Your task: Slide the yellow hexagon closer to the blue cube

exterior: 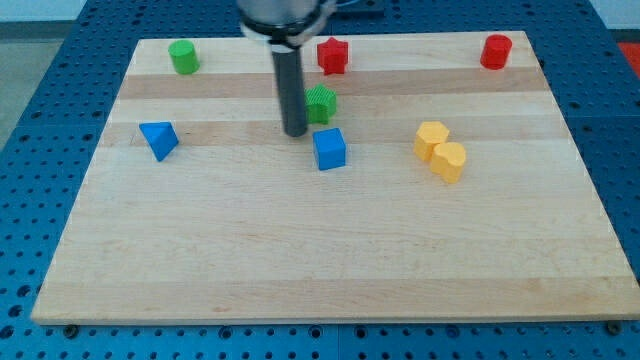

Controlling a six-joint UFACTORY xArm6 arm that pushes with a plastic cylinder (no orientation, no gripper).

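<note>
The blue cube (329,149) sits near the board's middle. Two yellow blocks touch each other at the view's right: the upper-left one (432,138) looks like the hexagon, and the lower-right one (449,161) has a shape I cannot make out. My tip (294,132) is the end of a dark rod just to the upper left of the blue cube and left of a green block (321,104). It is far left of the yellow blocks and touches none of them.
A green cylinder (183,56) stands at the top left, a red star-like block (332,55) at the top middle, a red cylinder (495,51) at the top right. A blue triangular block (159,139) lies at the left. The wooden board (320,260) rests on a blue perforated table.
</note>
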